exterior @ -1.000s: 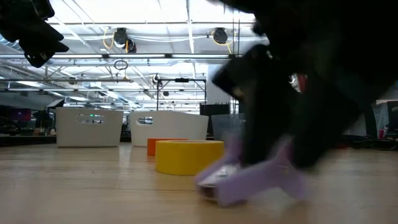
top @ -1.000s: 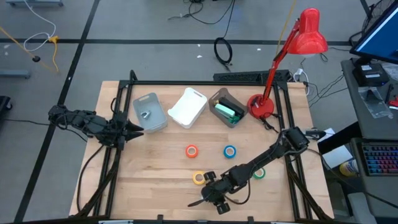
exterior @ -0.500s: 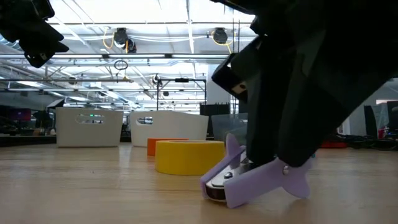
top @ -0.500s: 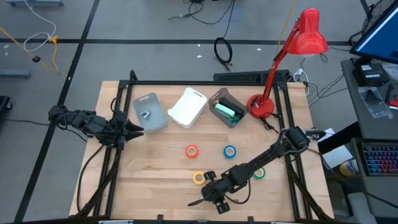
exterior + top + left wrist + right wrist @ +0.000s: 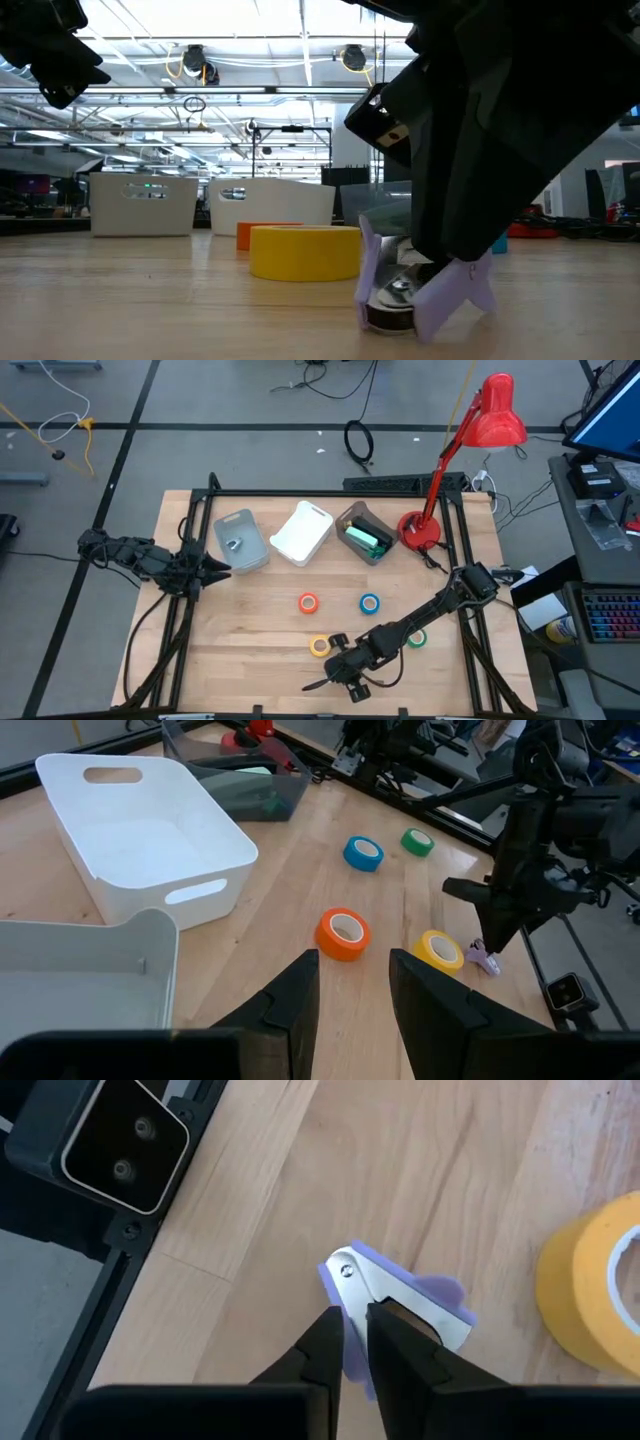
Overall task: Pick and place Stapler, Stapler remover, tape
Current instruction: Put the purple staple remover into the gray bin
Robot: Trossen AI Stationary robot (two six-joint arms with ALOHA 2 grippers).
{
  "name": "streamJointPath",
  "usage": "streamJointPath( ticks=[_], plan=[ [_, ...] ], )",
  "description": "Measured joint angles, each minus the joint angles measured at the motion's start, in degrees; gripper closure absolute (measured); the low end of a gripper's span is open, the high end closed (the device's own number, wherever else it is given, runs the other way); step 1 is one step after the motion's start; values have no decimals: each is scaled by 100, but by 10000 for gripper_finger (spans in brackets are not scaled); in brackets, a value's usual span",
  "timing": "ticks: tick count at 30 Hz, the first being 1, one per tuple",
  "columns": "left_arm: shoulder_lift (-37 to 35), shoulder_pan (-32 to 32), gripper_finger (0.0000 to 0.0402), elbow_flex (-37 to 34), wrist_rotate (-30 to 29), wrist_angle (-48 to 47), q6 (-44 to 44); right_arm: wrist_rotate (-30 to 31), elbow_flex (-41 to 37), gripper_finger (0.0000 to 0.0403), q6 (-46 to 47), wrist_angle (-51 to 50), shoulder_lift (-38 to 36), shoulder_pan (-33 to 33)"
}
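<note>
The small lilac plastic staple remover [image 5: 400,1302] with its metal claw is pinched between the nearly closed fingers of the right gripper [image 5: 354,1342], near the wooden table's [image 5: 260,640] front edge, just beside the yellow tape roll [image 5: 319,646]. The right arm is stretched low across the table from its right edge. Only the low view shows the remover [image 5: 425,285] touching the wood. The left gripper [image 5: 222,568], partly spread, is held empty by the left edge.
</note>
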Motion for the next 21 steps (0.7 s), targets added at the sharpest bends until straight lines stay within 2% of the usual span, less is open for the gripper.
streamJointPath(
  ticks=[4, 12, 21],
  plan=[
    [0, 0, 275, 0, 0, 9, 0, 264, 4, 368, -11, -106, -2, -14],
    [0, 0, 275, 0, 0, 31, -70, 259, 3, 398, 8, -127, -2, -131],
    [0, -1, 275, 0, 0, 26, -83, 96, 2, 400, 167, -134, -2, -153]
  ],
)
